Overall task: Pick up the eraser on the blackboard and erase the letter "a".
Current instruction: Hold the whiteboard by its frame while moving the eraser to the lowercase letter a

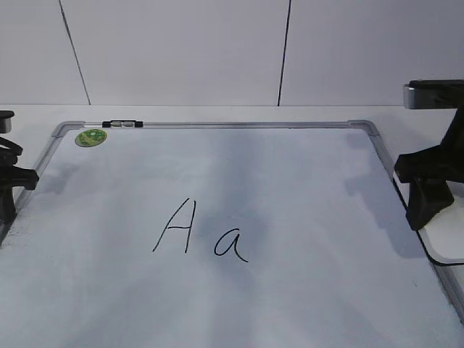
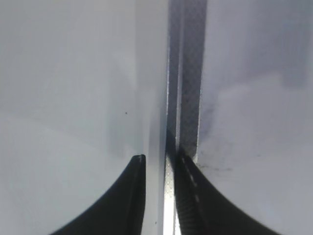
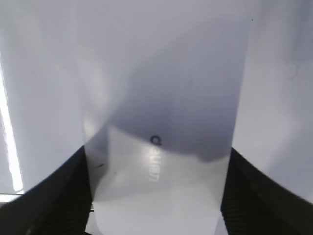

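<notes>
My right fingers (image 3: 63, 196) are clamped on the white rounded plastic eraser with small grey lettering (image 3: 156, 186). The block fills the whole gap between them, and its sides lie against both inner faces. I hold it across its width so the felt underside can face down and wipe flat. This hand stands at the right edge of the large white dry-erase blackboard with the silver-grey metal frame (image 1: 304, 188), well apart from the writing.

The small handwritten lowercase letter "a" in thin black marker (image 1: 230, 245) sits near the middle of the board, whole and not yet wiped. It is just beside the taller capital "A" (image 1: 176, 226), so I judge the stroke must stay narrow and on the right-hand letter only.

My left fingers (image 2: 188, 205) stand close together, one on each side of the board's left frame rail, with the pale tabletop (image 2: 73, 98) beyond it. I take this as bracing the board so it will not slide under the rubbing. From this close, blurred wrist view I cannot tell whether they actually pinch the rail or only bracket it.
</notes>
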You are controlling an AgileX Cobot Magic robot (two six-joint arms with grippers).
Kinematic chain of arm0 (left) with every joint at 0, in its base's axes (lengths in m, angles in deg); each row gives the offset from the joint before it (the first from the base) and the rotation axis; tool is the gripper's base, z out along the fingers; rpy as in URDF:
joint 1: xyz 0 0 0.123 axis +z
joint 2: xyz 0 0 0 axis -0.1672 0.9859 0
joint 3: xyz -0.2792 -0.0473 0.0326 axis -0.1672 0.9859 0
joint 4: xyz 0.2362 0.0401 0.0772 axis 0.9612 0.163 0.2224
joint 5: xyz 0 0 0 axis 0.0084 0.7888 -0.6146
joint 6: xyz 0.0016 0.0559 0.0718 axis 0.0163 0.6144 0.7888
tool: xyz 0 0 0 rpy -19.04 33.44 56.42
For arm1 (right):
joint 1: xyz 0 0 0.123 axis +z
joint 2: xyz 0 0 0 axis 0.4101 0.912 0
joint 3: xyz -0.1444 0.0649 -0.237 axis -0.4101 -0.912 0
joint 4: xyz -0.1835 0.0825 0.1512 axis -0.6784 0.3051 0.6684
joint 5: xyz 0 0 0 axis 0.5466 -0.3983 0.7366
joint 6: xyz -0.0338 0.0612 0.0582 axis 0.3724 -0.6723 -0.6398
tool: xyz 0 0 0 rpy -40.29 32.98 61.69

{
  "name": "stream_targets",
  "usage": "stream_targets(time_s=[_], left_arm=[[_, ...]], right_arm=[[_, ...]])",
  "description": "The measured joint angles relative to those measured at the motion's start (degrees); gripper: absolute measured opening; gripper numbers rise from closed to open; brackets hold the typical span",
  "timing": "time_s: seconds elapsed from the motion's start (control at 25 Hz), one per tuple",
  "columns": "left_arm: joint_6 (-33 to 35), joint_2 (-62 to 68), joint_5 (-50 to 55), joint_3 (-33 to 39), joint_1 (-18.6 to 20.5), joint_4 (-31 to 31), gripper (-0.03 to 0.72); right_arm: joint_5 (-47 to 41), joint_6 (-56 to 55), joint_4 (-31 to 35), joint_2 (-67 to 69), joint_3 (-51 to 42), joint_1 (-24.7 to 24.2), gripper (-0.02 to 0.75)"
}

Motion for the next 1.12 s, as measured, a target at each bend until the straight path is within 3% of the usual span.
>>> stream_targets(time_s=[0.72,0.96,1.12], left_arm=[[0.0,0.8,0.5,-0.6,0.0,-0.4,0.141],[0.0,0.8,0.5,-0.6,-0.1,-1.0,0.034],[0.0,0.8,0.6,-0.6,-0.1,-1.0,0.02]], right_arm=[[0.0,0.2,0.3,0.0,0.0,0.0,0.55],[0.0,0.2,0.3,0.0,0.0,0.0,0.549],[0.0,0.2,0.3,0.0,0.0,0.0,0.549]])
